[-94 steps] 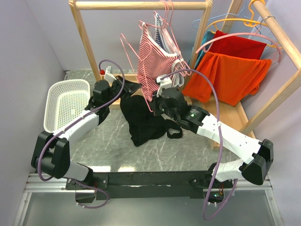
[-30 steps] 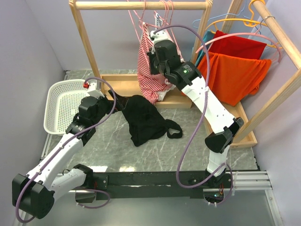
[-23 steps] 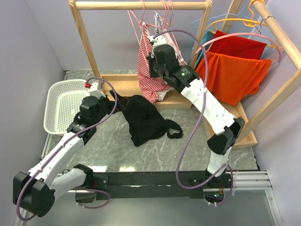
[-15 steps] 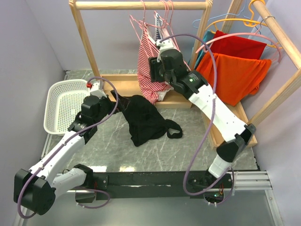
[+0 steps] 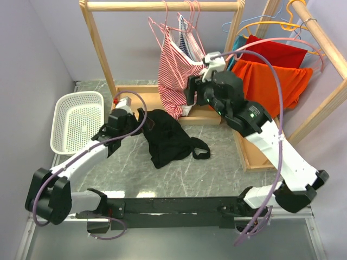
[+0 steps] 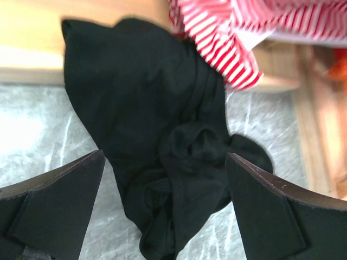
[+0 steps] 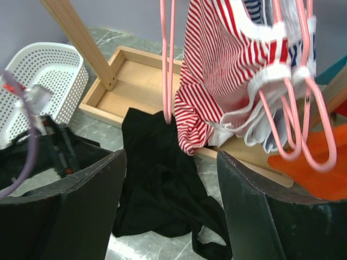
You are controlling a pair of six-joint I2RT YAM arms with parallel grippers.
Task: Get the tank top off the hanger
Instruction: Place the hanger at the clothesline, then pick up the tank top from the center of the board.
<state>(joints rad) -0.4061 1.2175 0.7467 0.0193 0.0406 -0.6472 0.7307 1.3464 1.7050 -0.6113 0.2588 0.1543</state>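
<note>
Left wrist view, blurred: left gripper (image 6: 164, 157) spread wide and empty, poised over black tank top (image 6: 146, 108). Lies crumpled on the table (image 5: 217, 173) in front of wooden rack (image 5: 100, 49), far edge over the rack's base, near hem cut off by the frame. In the top view, right gripper (image 7: 171, 154) parted, holding nothing, facing the rack. In the right wrist view, hanging bare from the rack: pink hanger (image 7: 167, 65), hook out of frame, beside striped top (image 7: 217, 70).

Red-and-white striped tank top (image 5: 176, 65): thin matt cloth with white banded edging.
Slim pink hangers (image 7: 162, 59): smooth, slightly glossy; plastic or coated wire, cannot tell which.
Crumpled black garment (image 5: 165, 135): soft matt cloth.
Pale wooden rack (image 5: 162, 6): smooth, bare-looking timber.
Grey marbled table (image 5: 179, 173): polished, reflective.
White perforated basket (image 5: 76, 122): plastic, dull sheen.
</note>
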